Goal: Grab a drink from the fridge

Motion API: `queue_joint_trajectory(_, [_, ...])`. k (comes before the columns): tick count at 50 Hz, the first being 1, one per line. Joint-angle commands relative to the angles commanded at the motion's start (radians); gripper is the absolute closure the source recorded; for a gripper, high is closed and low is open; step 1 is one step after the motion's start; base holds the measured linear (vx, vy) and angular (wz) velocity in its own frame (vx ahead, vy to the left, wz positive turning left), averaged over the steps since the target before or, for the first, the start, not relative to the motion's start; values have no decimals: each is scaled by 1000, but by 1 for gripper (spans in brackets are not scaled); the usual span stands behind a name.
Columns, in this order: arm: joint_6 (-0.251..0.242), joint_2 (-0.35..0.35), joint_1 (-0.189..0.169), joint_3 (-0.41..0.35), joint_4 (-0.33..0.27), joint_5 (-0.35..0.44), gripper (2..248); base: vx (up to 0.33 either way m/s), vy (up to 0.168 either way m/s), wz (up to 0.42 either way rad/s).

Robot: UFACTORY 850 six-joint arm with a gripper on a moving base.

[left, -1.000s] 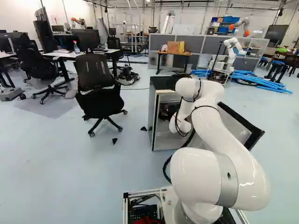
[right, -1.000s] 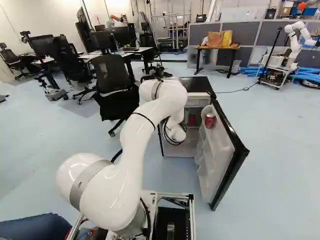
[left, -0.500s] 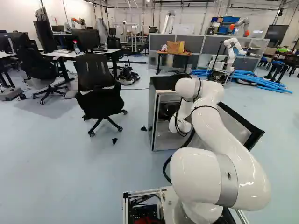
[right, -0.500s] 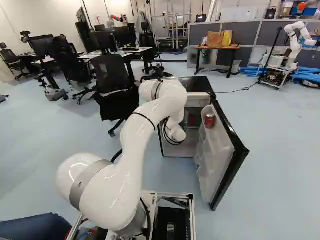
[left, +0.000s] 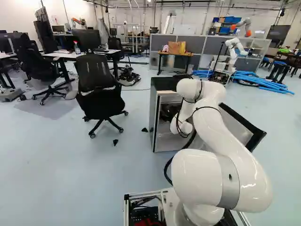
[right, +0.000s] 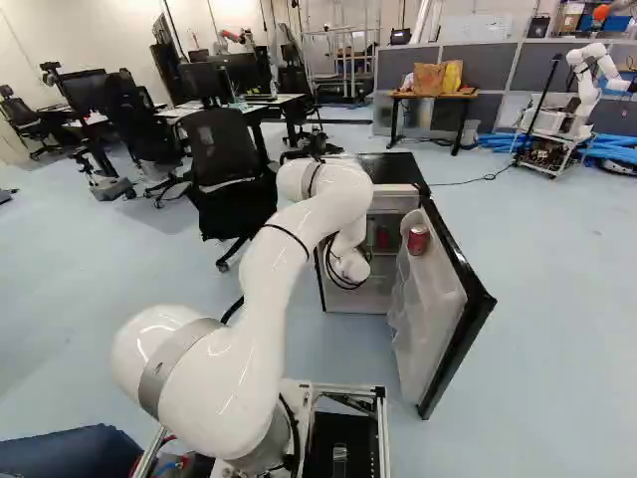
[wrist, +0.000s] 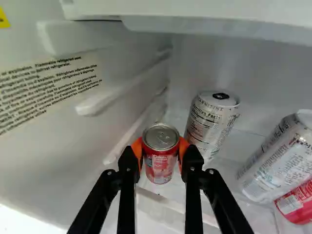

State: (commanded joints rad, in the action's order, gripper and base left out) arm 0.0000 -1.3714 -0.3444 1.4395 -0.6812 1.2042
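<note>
Left of center in the right base view, a smooth, glossy white arm [right: 269,289] bends forward and reaches inside a small black-topped fridge [right: 393,167]. The fridge door [right: 450,299] hangs wide open to the right of the arm, showing pale molded racks and a dark edge; a second red can [right: 418,240] sits up in its rack.

Inside, as the wrist view shows, the black, jointed fingers [wrist: 194,158] are clamped on a small red can [wrist: 161,158], an orange pad pressed against each side of it just below the rim. This is the drink being fetched. It is a short metal cylinder, upright, with a dull silver lid and pull tab. Whether its base is clear of the surface below cannot be told.

Just beside it stands a silver can [wrist: 212,122] covered in fine dark print. Farther off on that same side are a larger silver can [wrist: 280,156] and, next to that, a pinkish-red one [wrist: 298,202]. On the opposite side rises the fridge's matte white inner wall [wrist: 63,141], with molded ridges and printed text.

The task looks more than half done: door open, drink gripped. What seems left is lifting the can and drawing it out past its neighbor, which it could knock.
</note>
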Motion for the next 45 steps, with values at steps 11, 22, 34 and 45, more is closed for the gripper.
queue_joint_trajectory(11, [0,12,-3,-24,0,0,156,0,0,0])
queue_joint_trajectory(22, [0,28,-9,-56,0,0,156,0,0,0])
queue_joint_trajectory(34, [0,72,-26,-116,0,0,156,0,0,0])
queue_joint_trajectory(45, [0,128,-46,-184,0,0,156,0,0,0])
